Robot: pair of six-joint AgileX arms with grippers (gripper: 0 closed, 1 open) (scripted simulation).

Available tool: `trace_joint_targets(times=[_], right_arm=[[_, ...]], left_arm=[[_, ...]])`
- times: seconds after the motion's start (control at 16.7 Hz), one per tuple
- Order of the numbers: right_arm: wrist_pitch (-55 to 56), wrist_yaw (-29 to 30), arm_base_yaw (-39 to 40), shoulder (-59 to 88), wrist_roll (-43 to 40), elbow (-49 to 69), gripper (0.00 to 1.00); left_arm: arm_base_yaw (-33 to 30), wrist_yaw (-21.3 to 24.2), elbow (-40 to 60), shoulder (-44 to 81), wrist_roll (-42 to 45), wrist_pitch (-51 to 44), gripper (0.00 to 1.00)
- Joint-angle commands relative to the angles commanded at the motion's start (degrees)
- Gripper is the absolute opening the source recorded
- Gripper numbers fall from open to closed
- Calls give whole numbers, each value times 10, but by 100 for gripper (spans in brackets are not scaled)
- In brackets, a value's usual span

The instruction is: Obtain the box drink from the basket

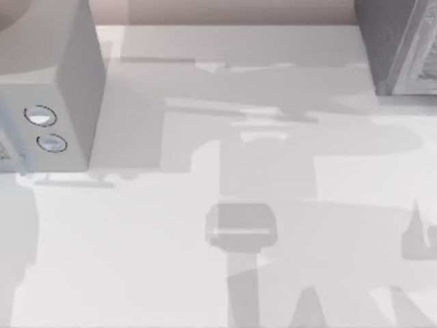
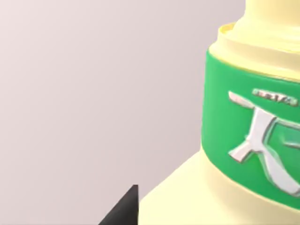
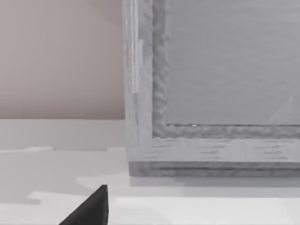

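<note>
Refer to the top view first. The white worktop [image 1: 136, 260] carries a grey appliance [image 1: 65, 61] at the far left, with two round knobs [image 1: 39, 116] on the face turned toward the near side, one just above the other. A grey framed structure [image 1: 403, 48] stands at the far right corner, well apart from the appliance. Broad grey shadows [image 1: 242, 225] lie across the middle of the worktop between them.

In the left wrist view, the left gripper [image 2: 123, 212] appears as a dark wedge at the edge of the picture. You cannot tell whether it is wide, narrow or holding anything. Close in front of it stands a pale yellow bottle [image 2: 225, 197], upright, with a green band [image 2: 234, 126] around its upper body bearing white lettering. A plain pinkish wall is behind the bottle.

In the right wrist view, the right gripper [image 3: 91, 208] also appears as a dark wedge, above the worktop [image 3: 56, 136]. Its state cannot be told either. Ahead of it stands the grey framed structure [image 3: 225, 70], resting on the worktop, with a flat grey panel inside a textured border.

You cannot tell from these views where the box drink is
</note>
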Motion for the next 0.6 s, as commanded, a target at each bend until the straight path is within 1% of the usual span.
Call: trace_joint_targets(times=[0.24,0.48,0.6], right_arm=[[0,0,0,0,0,0,100],[0,0,0,0,0,0,100],[0,0,0,0,0,0,100]], left_arm=[[1,0,32,2,-1,-38,0],[2,0,31,-1,0,-37,0],[-1,-4,14,-12,-1,-38,0]])
